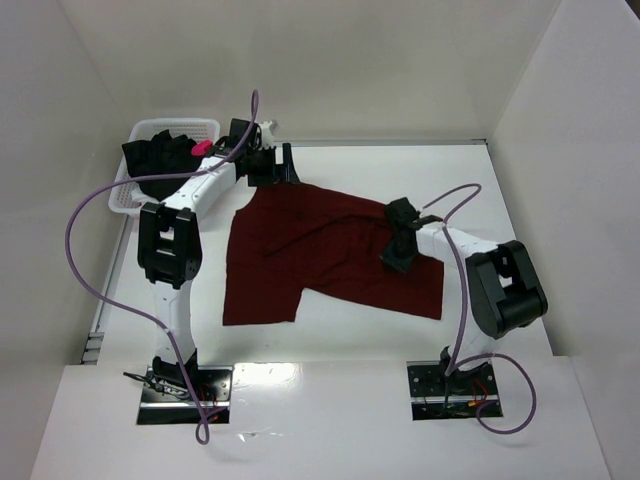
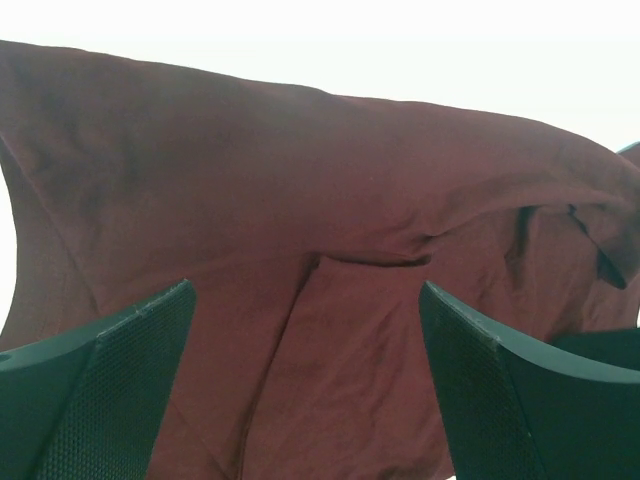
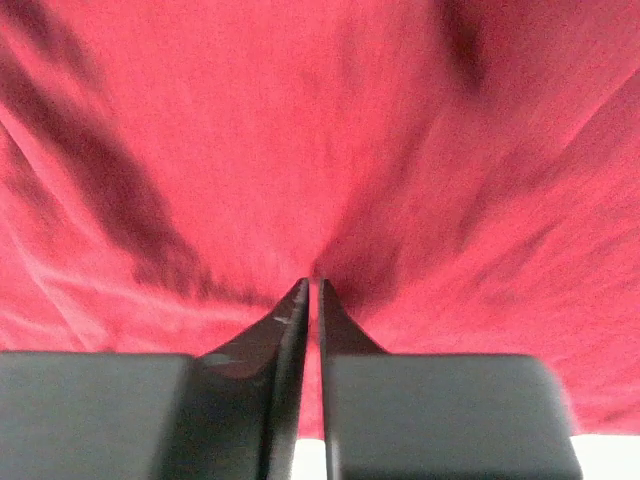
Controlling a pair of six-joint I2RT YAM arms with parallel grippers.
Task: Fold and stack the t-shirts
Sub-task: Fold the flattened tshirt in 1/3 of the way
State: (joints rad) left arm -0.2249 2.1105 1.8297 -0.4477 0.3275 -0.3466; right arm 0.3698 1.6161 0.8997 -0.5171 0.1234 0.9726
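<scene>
The maroon t-shirt (image 1: pixel 300 250) lies spread on the white table, partly folded, with one sleeve toward the front left. My right gripper (image 1: pixel 392 260) rests on its right half. In the right wrist view the right gripper (image 3: pixel 312 282) is closed and empty over the maroon t-shirt (image 3: pixel 300 120), with wrinkles running under its tips. My left gripper (image 1: pixel 277 168) hovers at the shirt's far edge. In the left wrist view the left gripper (image 2: pixel 307 290) is wide open over the maroon t-shirt (image 2: pixel 330 200), holding nothing. The black t-shirt (image 1: pixel 158 160) with its pink mark (image 1: pixel 201 148) sits bunched in the basket.
The white mesh basket (image 1: pixel 124 201) stands at the far left of the table, beside the left arm. White walls close in the table at the back and on both sides. Purple cables loop from both arms.
</scene>
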